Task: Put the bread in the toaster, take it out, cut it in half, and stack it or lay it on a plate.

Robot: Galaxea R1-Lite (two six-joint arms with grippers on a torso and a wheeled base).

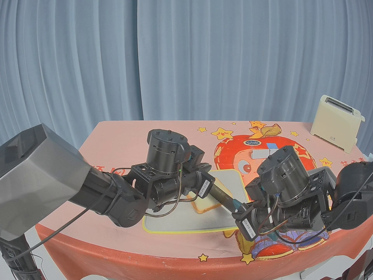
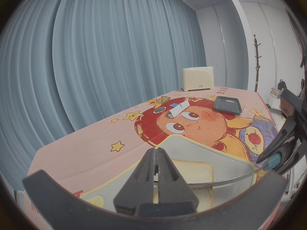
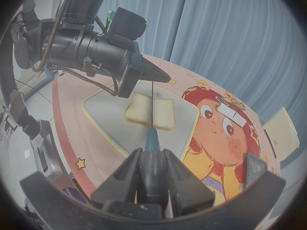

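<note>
Right tool (image 3: 153, 154): clamped on the knife (image 3: 152, 139) handle, blade held edge-down across the middle of the bread (image 3: 163, 112)
Left tool (image 2: 156, 155): fingers pressed together, tip low by the blade's far end, just past the slice
Bread: one pale slice lying flat on the grey board (image 3: 105, 112)
Board: on the pink cartoon-print surface (image 1: 116, 144)
Tray (image 2: 227, 104): dark, on the surface, apart from the board
Toaster (image 1: 337, 123): cream, at the far right corner, well apart from the bread
</note>
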